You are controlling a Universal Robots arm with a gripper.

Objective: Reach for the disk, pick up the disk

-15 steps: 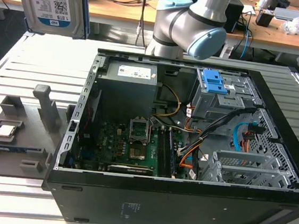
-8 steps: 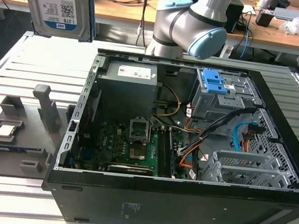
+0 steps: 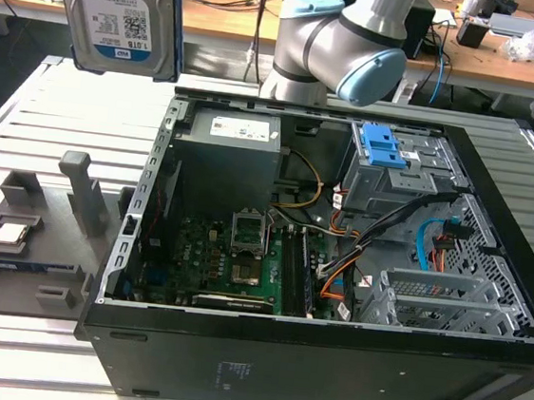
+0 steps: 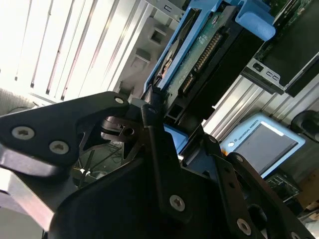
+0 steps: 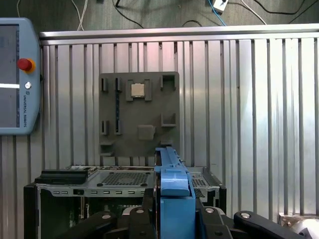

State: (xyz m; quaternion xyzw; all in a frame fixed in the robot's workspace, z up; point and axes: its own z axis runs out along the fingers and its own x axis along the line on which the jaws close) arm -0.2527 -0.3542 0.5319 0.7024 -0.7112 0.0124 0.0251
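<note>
Ext view's left first: the disk point(image 3: 124, 13) is up high, well clear of the desk point(image 3: 28, 108). Label face is to the cam, white-and-blue sticker showing, blue bracket point(image 3: 178, 19) down one edge. Under it on the slatted desk there's a grey tray point(image 3: 23, 251) w/ upright posts. CPU chip point(image 3: 12, 233) sits in a square pocket of the tray, well apart from the disk.

Mid: PC case point(image 3: 325, 378) lies on its side, panel off, board facing up. Power supply box point(image 3: 229, 148) is at the far end inside. My arm point(image 3: 341, 45) stands just behind the case's far wall.

Ext view's right: blue bay clip point(image 3: 382, 150) in the far right corner of the case, w/ orange and blue cables point(image 3: 422, 240) running nearer from there.

Second wrist view: my hand point(image 4: 174, 124) is clamped on the disk point(image 4: 199, 64). Black fingers point(image 4: 152, 129) press on it, connector row faces the cam, blue bracket wraps round. Pendant point(image 4: 264, 144) lies on the desk beyond.

First wrist view: I'm looking along the disk point(image 5: 174, 194), edge-on between my fingers. The case is beneath it, the grey tray w/ chip farther off on the desk, and the pendant beside the tray, not touching it.
</note>
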